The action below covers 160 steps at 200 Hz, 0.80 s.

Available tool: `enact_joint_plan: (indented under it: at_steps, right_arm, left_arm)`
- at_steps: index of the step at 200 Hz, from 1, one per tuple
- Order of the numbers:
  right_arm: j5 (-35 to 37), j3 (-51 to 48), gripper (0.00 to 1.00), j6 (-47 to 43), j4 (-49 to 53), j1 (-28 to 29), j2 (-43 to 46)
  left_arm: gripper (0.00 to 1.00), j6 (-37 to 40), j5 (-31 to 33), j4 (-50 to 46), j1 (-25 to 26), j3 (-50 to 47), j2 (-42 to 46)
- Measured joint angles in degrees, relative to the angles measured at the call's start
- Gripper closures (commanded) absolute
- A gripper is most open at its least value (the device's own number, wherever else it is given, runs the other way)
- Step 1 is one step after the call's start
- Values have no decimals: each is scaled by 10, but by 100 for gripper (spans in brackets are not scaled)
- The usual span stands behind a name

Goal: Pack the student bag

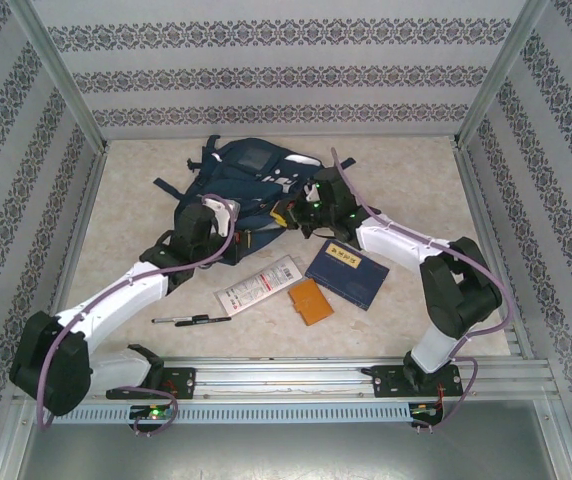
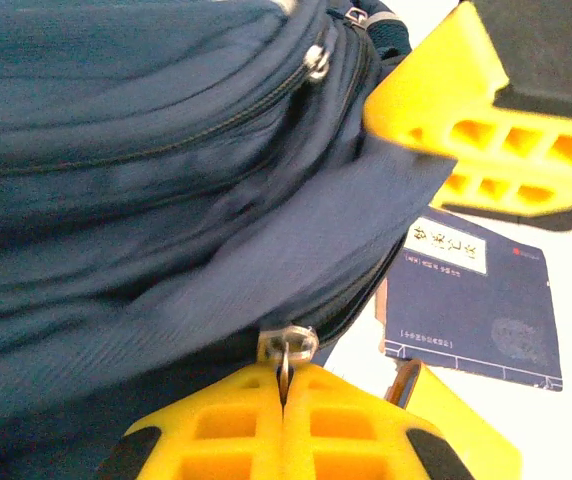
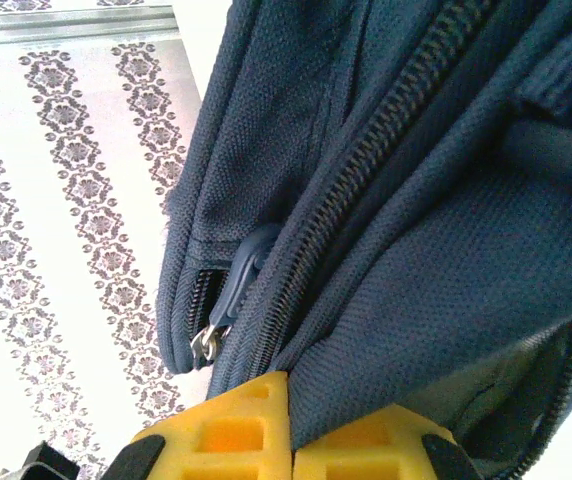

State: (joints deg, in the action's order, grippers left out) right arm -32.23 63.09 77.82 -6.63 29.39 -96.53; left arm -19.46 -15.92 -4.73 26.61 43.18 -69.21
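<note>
The student bag, a big navy backpack, lies at the back middle of the table. My left gripper is shut on a metal zipper pull at the bag's near edge. In the top view the left gripper sits at the bag's front left. My right gripper is shut on a fold of the bag's fabric beside a zipper line, and a blue pull tab hangs just left of it. From above, the right gripper is at the bag's front right. One of its yellow fingers shows in the left wrist view.
On the table in front of the bag lie a navy booklet with gold print, an orange flat item, a white printed packet and a black pen. Patterned walls close in the table on three sides.
</note>
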Motion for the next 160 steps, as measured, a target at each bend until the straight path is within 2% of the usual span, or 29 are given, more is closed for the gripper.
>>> enact_joint_plan:
  at_steps: [29,51,66,81,95,104,133,160]
  right_arm:
    - [-31,0,100,-40,12,-60,-5]
    - [-47,9,100,-71,14,-95,-33]
    - [-54,19,72,-87,15,-105,-60]
    - [-52,23,65,-91,15,-105,-77]
    - [-46,23,53,-84,20,-105,-79]
    - [-39,19,46,-71,20,-102,-74]
    - [14,-25,38,-43,24,-54,-15]
    - [64,-28,40,-20,31,27,9]
  left_arm:
    - [100,35,17,-39,-10,-6,15]
    - [100,46,-6,-52,-12,-5,-3]
    - [100,39,-42,-49,-12,0,-33]
    - [100,22,-73,-37,-12,3,-65]
    - [100,6,-88,-29,-12,6,-84]
    - [100,-2,-95,-26,-11,11,-91]
    - [100,-21,-108,-17,-4,38,-103]
    - [100,-29,-113,-8,15,57,-116]
